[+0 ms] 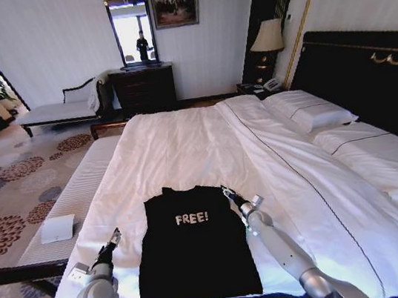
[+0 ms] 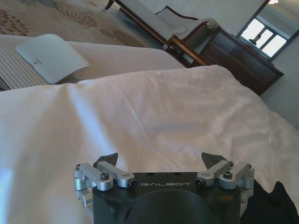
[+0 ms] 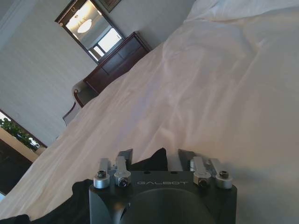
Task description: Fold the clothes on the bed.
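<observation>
Black garment (image 1: 195, 247) printed "FREE!", flat on bed (image 1: 206, 148) near its foot. Left gripper (image 1: 113, 239) just beside it, fingers spread, empty. Right gripper (image 1: 227, 193) closing on its upper corner.

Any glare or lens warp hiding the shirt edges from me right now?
Head view: the wide lens bows the bed edges; the black shirt is a flat dark mass on it. Left wrist view: even light, left hand open over the bed. Right wrist view: the mirror glares; right hand sits at the shirt's dark fabric.
</observation>
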You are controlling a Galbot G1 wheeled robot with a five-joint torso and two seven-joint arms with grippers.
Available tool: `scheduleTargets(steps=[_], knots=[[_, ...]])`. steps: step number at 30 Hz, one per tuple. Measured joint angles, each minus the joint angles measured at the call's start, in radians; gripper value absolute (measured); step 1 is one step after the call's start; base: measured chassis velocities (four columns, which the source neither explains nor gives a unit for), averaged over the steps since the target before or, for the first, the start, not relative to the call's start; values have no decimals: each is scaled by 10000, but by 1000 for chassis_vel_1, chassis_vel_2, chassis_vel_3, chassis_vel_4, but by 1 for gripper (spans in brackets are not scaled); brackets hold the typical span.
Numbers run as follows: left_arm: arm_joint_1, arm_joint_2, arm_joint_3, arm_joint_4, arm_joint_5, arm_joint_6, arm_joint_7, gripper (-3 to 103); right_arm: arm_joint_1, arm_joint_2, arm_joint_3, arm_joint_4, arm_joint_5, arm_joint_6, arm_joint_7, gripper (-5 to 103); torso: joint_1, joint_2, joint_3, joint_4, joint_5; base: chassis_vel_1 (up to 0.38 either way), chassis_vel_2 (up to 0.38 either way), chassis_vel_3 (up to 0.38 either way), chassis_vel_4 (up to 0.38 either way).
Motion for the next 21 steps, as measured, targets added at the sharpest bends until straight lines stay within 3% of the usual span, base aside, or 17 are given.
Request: scheduleTargets(steps=[2, 6, 9, 12, 14, 21], knots=[[17, 22, -28, 11, -11, -27, -1, 100, 35, 39, -2, -75, -68, 33, 9, 47, 0, 1, 0, 0, 1, 0, 0, 0, 0], [35, 67, -42, 70, -48, -54, 1, 100, 43, 59, 8, -162, -174, 183, 51, 37, 1, 0, 0, 0, 0, 0, 0, 0, 0], [23, 87, -7, 74, -158, -28, 0, 100, 44, 69, 33, -236, -223, 315, 99, 20, 0, 0, 0, 0, 0, 0, 0, 0, 0], [-14, 85, 42, 67, -174, -3, -6, 100, 45, 79, 51, -244, -224, 384, 110, 15, 0, 1, 0, 0, 1, 0, 0, 0, 0], [-79, 88, 126, 54, -180, 42, -14, 100, 43, 84, 60, -198, -209, 476, 110, 4, 0, 0, 0, 0, 1, 0, 0, 0, 0], [-337, 145, 295, 151, -186, 139, -95, 100, -123, 62, 66, 294, -68, 632, 66, 0, 0, 0, 0, 0, 0, 0, 0, 0, 0]])
